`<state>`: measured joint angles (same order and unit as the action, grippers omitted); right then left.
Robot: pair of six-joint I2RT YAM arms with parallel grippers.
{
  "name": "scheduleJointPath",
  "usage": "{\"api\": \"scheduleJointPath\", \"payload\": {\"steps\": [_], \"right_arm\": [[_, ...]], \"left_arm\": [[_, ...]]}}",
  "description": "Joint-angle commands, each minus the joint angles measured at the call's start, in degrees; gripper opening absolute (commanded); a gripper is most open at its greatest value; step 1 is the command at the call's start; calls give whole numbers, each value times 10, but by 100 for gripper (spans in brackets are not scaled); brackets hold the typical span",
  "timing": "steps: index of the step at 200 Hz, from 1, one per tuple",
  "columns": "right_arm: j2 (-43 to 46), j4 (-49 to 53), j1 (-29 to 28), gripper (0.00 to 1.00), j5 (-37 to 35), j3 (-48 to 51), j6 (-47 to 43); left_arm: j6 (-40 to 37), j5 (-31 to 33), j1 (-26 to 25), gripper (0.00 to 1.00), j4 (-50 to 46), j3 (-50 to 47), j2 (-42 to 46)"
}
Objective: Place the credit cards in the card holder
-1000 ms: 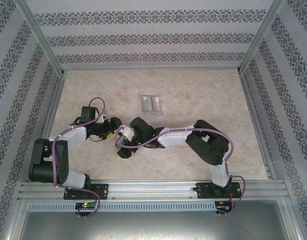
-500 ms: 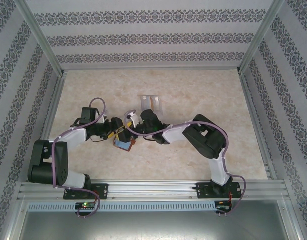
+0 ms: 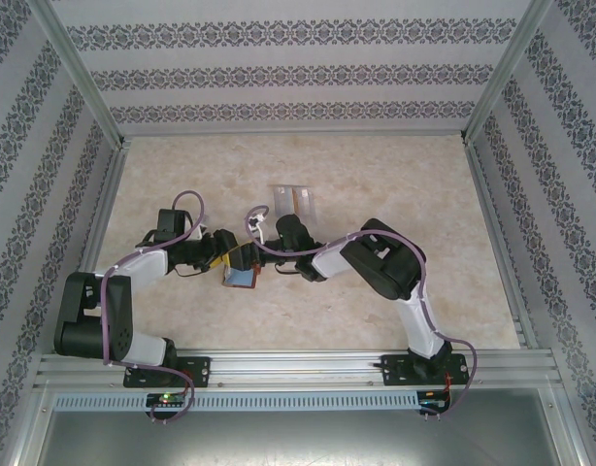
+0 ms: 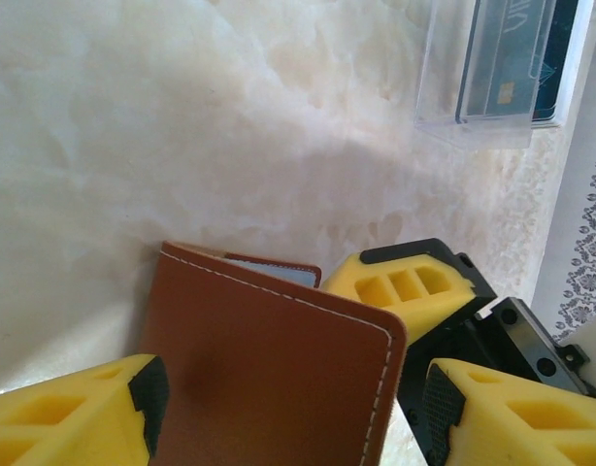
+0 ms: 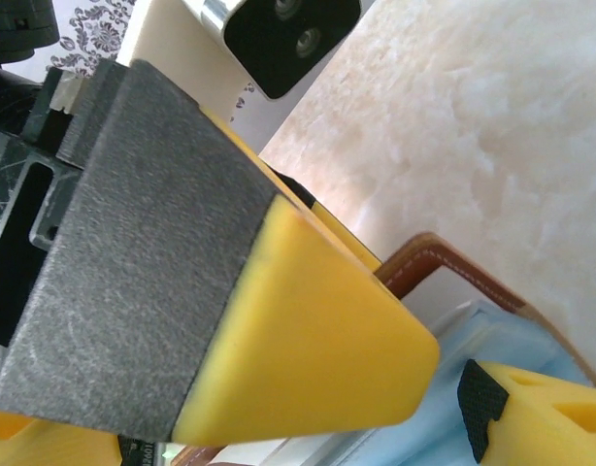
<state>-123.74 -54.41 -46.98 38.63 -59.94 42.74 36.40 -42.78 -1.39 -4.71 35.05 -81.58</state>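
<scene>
I am watching my left gripper (image 4: 290,393) straddling the card holder (image 3: 243,278), one pad on the brown leather, the other just beside its edge. Whether it is truly clamping, I cannot tell. The holder is standing tilted between both arms. My right gripper (image 5: 448,388) is hanging unclenched and empty, having backed off it this last second. The credit cards (image 3: 295,201) are lying beyond in their clear tray (image 4: 444,107), so I am expecting a fetch next.
</scene>
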Motion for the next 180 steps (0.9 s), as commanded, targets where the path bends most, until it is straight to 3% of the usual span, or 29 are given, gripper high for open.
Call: {"api": "scheduleJointPath", "payload": {"steps": [1,32,117,147,180], "right_arm": [[-6,-83,10,86,4,-24,55],[-13,-127,9,86,1,-26,100],[0,-180,16,84,-17,-22,203],[-3,-180,7,84,-13,-23,196],[-9,-177,-8,84,-16,-32,190]], "left_arm": [[-9,-2,-1,76,-14,-13,-2],[-2,-9,-17,79,-6,-6,-28],[-4,34,-16,65,-38,5,-12],[-17,41,-17,73,-62,18,-23],[-30,63,-19,72,-100,32,-32]]}}
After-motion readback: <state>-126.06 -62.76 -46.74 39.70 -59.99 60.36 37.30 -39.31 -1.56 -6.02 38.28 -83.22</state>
